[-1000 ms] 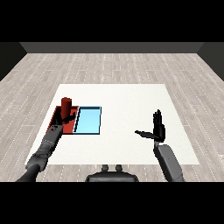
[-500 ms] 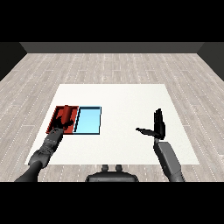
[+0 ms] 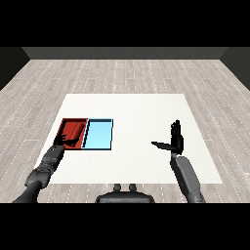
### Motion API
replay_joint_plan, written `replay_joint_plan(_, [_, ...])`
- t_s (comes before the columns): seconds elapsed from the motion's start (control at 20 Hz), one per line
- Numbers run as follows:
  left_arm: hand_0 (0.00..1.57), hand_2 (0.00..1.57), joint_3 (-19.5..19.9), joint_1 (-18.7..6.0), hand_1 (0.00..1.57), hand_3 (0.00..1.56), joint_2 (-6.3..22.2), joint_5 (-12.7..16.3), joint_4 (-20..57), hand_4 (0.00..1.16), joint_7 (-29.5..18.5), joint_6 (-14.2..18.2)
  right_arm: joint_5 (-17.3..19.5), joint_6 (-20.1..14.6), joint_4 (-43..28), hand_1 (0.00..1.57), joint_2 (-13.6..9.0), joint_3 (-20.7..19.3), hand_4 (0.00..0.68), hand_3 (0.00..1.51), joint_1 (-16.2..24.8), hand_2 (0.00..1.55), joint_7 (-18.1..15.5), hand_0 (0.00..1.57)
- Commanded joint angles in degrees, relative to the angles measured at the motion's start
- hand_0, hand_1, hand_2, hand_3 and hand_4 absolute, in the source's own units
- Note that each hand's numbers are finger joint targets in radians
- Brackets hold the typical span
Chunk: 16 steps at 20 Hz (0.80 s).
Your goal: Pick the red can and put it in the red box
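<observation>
The red tray (image 3: 76, 119) lies at the table's left, touching the light blue tray (image 3: 99, 135) on its right. A red shape inside the red tray looks like the red can (image 3: 73, 130) lying down; it blends into the tray's red floor. My left hand (image 3: 66, 141) hovers over the red tray's near edge with its fingers spread, holding nothing. Over the right part of the table my right hand (image 3: 175, 141) is raised and open, fingers straight up and thumb pointing left, far from both trays.
The white table (image 3: 136, 112) spreads between the trays and my right hand. Its near edge runs beneath both forearms. Wooden floor surrounds the table.
One second ago my left hand held the red can upright above the red tray. Since then the can has gone down into the tray, and the hand has opened and drawn back to the near edge.
</observation>
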Motion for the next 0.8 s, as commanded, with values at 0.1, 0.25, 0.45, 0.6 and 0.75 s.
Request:
replay_joint_plan(0.1, [0.00, 0.00, -1.0, -1.0, 0.00, 0.00, -0.3, -1.4, -0.5, 0.00, -0.4, 2.5, -1.5, 1.5, -2.9, 0.00, -1.6, -1.6, 0.000, 0.00, -0.2, 0.00, 2.5, 0.00])
replay_joint_plan(0.25, [0.00, 0.00, 3.9, -0.9, 0.00, 0.00, -0.5, 3.3, -5.5, 0.00, -8.7, 1.5, -1.3, 2.5, -1.4, 0.00, -0.5, -1.7, 0.000, 0.00, 0.7, 0.00, -0.9, 0.00])
replay_joint_plan(0.45, [1.40, 1.29, 7.2, -1.2, 1.40, 0.00, 2.3, 6.3, -11.2, 0.00, -17.6, -3.3, -1.5, 4.8, -2.7, 0.00, -0.1, -0.6, 0.000, 0.00, 1.9, 0.00, -2.2, 0.00])
replay_joint_plan(0.6, [0.22, 0.00, 9.4, 1.2, 0.22, 0.00, 0.0, 9.6, -16.6, 0.00, -24.0, -10.6, 0.3, 3.4, -2.1, 0.00, 2.1, 1.6, 0.000, 0.00, -0.3, 0.00, -2.1, 0.00])
replay_joint_plan(0.75, [0.00, 0.00, 8.8, 3.8, 0.00, 0.00, -3.1, 10.9, -23.2, 0.00, -27.4, -14.5, -1.3, 7.9, -4.2, 0.00, -1.4, 0.5, 0.000, 0.00, 2.6, 0.00, -2.5, 0.00])
